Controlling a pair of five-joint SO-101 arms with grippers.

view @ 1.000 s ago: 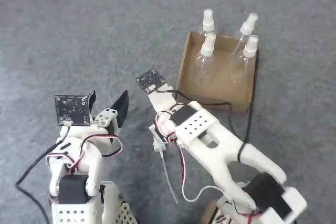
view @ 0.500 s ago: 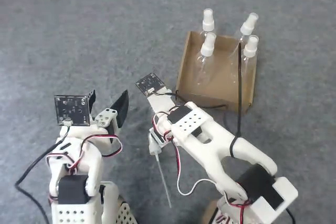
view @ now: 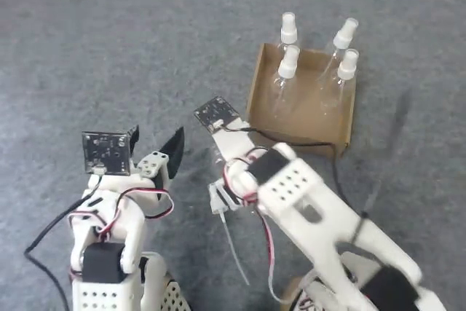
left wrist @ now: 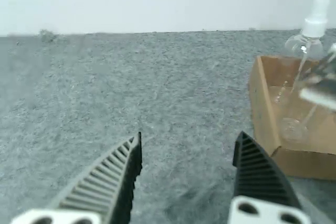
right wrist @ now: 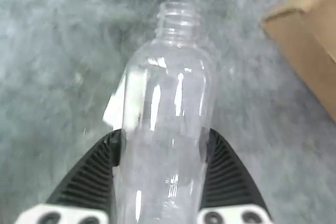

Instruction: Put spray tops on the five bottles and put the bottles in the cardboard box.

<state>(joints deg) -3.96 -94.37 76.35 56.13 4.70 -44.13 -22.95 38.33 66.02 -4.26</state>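
Right gripper [right wrist: 164, 153]: jaws pinching the body of a clear uncapped bottle [right wrist: 167, 93], whose open neck sits over grey carpet [view: 109, 56], near but apart from a corner of the cardboard box [view: 254, 89]. Left gripper [left wrist: 189, 148]: jaws spread wide, with a broad stretch of carpet ahead, the box's side wall off to its right. Box: four capped bottles [view: 289, 63] stand in it, tops above the rim; a loose spray top [view: 219, 202] lies on the carpet beside the right arm.
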